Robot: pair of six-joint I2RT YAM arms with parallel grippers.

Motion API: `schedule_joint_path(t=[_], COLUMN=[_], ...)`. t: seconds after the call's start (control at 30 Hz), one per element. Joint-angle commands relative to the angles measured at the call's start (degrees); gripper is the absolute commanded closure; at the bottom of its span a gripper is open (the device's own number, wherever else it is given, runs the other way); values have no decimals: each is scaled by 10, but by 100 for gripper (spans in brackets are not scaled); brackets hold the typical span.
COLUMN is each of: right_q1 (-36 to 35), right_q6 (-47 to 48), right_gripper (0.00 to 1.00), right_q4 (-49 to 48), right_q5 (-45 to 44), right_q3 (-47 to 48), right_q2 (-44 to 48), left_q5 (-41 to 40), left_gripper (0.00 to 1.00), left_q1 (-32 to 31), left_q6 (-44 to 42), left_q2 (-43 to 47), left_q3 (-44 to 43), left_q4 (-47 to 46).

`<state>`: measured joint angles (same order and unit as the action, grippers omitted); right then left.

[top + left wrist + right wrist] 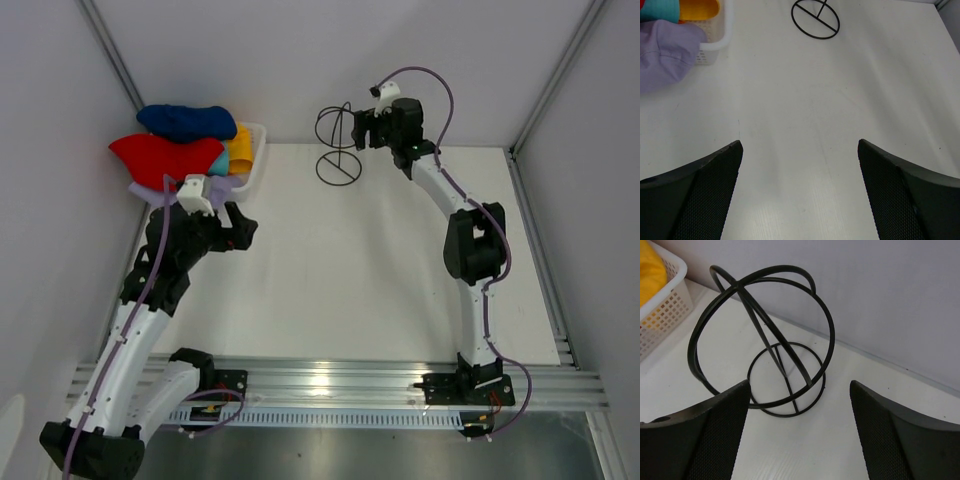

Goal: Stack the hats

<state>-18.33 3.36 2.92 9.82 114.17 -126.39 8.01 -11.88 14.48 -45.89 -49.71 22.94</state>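
Note:
Several hats are piled in and around the white basket [252, 152] at the back left: a dark blue hat [187, 121] on top, a red hat [165, 155], a yellow hat [241, 150], a teal hat [217, 165] and a lilac hat [150, 187] hanging over the near side. The lilac hat [665, 55], teal hat [660, 9] and yellow hat [699, 9] show in the left wrist view. My left gripper [240, 228] is open and empty just right of the pile. My right gripper [362, 127] is open and empty, close beside the black wire stand [338, 143].
The wire stand [767, 340] fills the right wrist view, just ahead of the open fingers [700, 435], with the basket corner [665, 305] and yellow hat [650, 270] at left. The stand's base ring [815, 19] shows in the left wrist view. Walls enclose the white table [380, 270].

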Motion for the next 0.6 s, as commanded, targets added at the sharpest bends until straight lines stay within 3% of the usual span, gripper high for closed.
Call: schedule_joint_path(t=[0.0, 0.1, 0.2, 0.23, 0.3, 0.37, 0.57], right_q1=[-7, -11, -13, -14, -17, -19, -24], right_q6=[44, 61, 62, 61, 53, 50, 28], right_gripper=[18, 29, 47, 69, 92, 100, 100], right_q4=[7, 31, 32, 25, 17, 11, -1], right_q5=[-11, -19, -19, -18, -19, -18, -3], right_q3=[53, 104, 128, 130, 126, 123, 85], right_q2=[-39, -75, -91, -91, -89, -87, -51], left_q5=[16, 12, 10, 9, 9, 9, 7], left_gripper=[1, 0, 1, 0, 0, 1, 1], left_q1=[-2, -2, -2, -2, -2, -2, -2], left_q6=[-6, -8, -9, -8, -7, -6, -6], left_q2=[-16, -23, -28, -30, -30, -30, -27], left_q3=[-15, -20, -24, -26, -24, -23, -22], left_q4=[-21, -18, -17, -18, -19, -21, -22])
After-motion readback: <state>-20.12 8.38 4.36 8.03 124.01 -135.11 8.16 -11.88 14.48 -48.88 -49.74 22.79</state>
